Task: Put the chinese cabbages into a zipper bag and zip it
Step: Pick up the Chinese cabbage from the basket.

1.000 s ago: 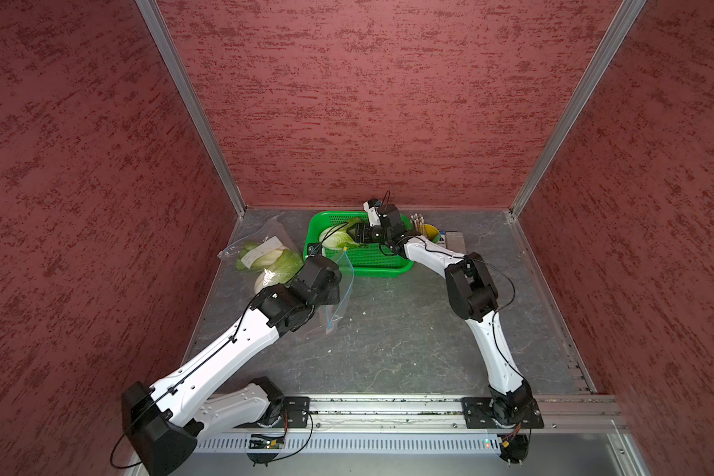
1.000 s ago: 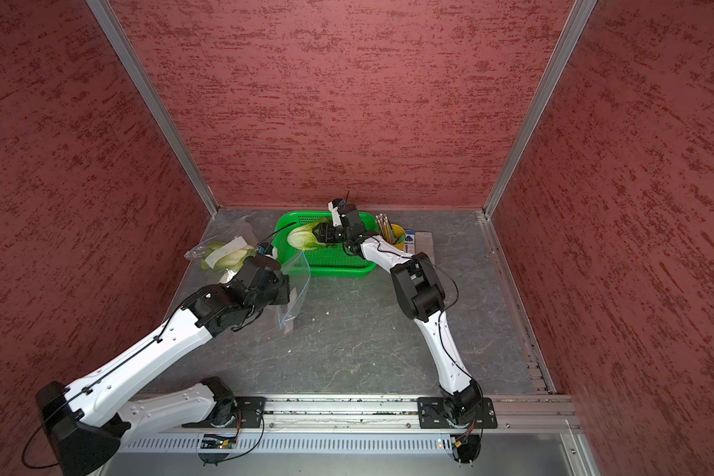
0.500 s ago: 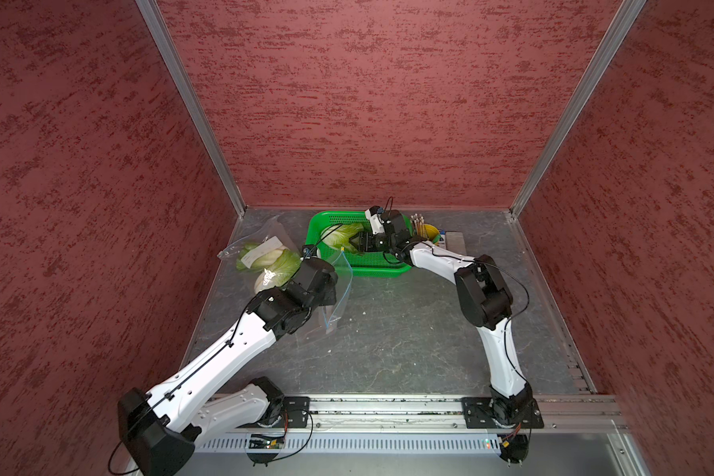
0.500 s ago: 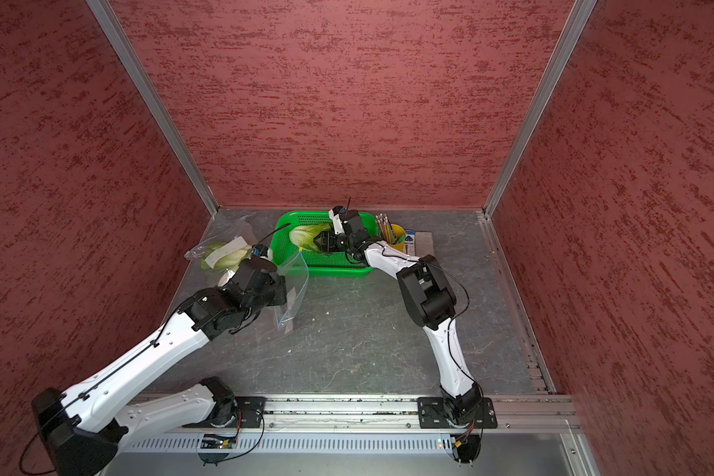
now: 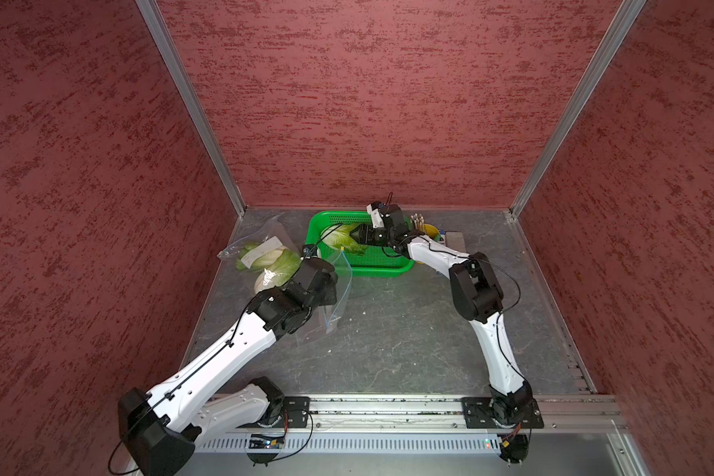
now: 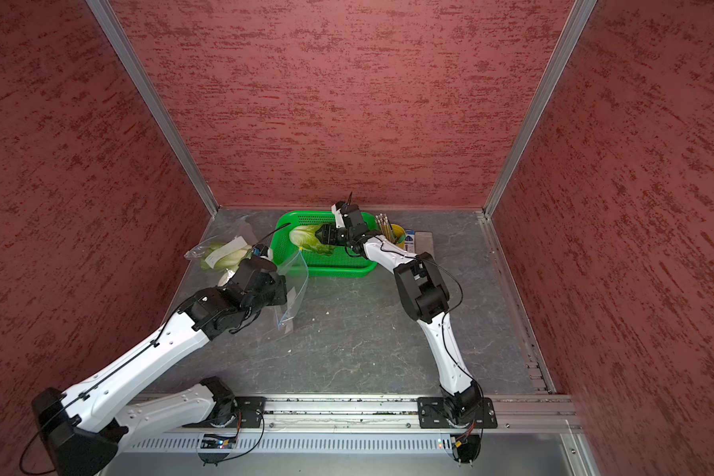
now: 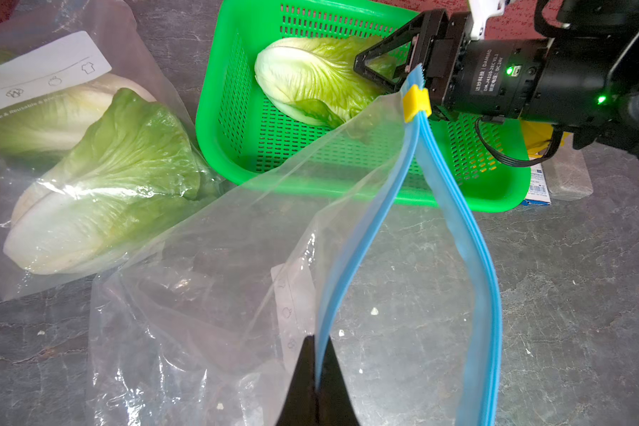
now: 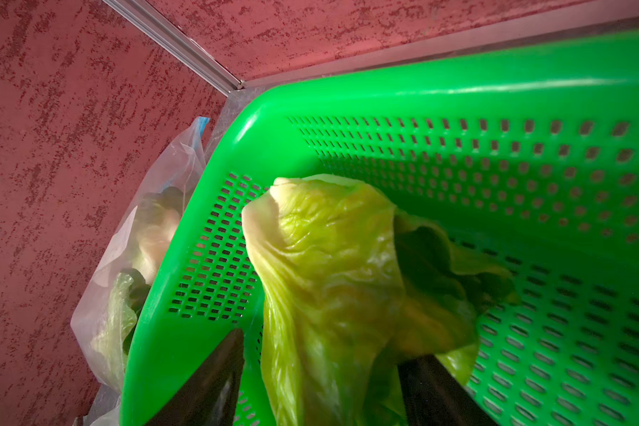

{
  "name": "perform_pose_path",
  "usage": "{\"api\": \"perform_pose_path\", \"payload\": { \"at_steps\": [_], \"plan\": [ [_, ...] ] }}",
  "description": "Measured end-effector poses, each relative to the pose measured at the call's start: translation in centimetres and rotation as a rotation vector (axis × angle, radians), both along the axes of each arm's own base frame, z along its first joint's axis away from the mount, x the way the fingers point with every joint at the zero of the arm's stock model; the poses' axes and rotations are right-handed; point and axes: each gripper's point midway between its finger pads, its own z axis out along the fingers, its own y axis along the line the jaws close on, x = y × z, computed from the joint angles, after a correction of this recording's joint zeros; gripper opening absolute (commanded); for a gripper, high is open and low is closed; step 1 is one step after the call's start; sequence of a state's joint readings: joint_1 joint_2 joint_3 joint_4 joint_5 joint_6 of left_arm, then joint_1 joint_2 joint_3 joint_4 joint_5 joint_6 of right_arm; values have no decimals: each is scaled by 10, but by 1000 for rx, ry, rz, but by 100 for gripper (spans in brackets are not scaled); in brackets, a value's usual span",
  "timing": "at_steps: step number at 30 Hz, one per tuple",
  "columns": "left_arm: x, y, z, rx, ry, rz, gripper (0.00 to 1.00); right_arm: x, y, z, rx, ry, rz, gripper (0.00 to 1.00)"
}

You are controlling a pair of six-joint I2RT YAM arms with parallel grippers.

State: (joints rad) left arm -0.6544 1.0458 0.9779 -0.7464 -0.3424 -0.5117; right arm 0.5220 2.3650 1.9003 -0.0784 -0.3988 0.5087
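Green basket (image 5: pixel 372 270), tabletop's (image 5: pixel 409 350) back edge
My right gripper (image 5: pixel 358 238) gapes round the cabbage (image 5: pixel 337 235), left gripper (image 7: pixel 315 354) clamps the zipper bag (image 7: pixel 237 258).

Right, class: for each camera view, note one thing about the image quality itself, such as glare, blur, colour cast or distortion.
Right wrist view: the cabbage sits too near the lens, soft-edged, seemingly tinted by the green basket. Left wrist view: sharp, with white glare on the filled bag. In both top views: even light, wide-angle lens splaying the wall rails.
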Motion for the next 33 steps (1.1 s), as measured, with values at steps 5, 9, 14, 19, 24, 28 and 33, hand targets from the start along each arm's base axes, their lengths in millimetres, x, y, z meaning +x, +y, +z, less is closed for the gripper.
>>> {"api": "perform_pose_path", "payload": {
  "at_steps": [5,9,14,19,24,28,33],
  "plan": [
    [0,0,0,-1,0,0,0,-4,7,-5,8,23,20,60],
    [0,0,0,-1,0,2,0,-7,12,0,26,24,37,49],
    [1,1,0,-2,0,3,0,-8,18,8,63,21,53,36],
    [0,1,-4,-6,6,6,0,-8,21,11,76,15,57,31],
    [-2,0,-8,-10,18,-2,0,-10,25,13,81,11,61,21],
    [-4,0,-4,-23,8,-5,0,-10,27,15,90,9,59,15],
    [-4,5,1,-34,-4,7,0,-9,26,16,91,2,51,4]
  ]
}}
